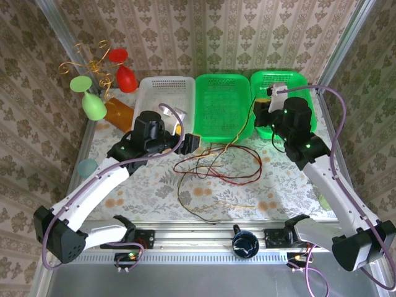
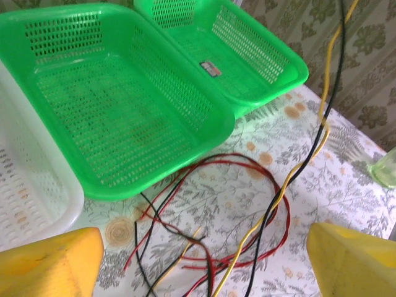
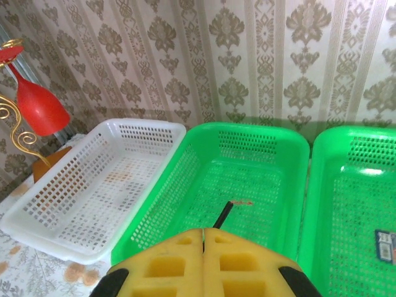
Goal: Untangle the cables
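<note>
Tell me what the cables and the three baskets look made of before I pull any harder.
The cables look like thin wire in smooth red, black and yellow insulation, probably plastic, since they bend into loose curls. The green baskets look like glossy moulded plastic, with uniform perforated walls and bright highlights. The white basket seems the same kind of plastic, slightly duller.

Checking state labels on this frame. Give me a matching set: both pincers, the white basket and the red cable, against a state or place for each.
Things:
1 left pincer
2 right pincer
3 white basket
4 red cable

States or places:
A looped on the table
B shut on the black cable
C open
D leftmost in the basket row

Pairs: 1-C, 2-B, 3-D, 4-A
</note>
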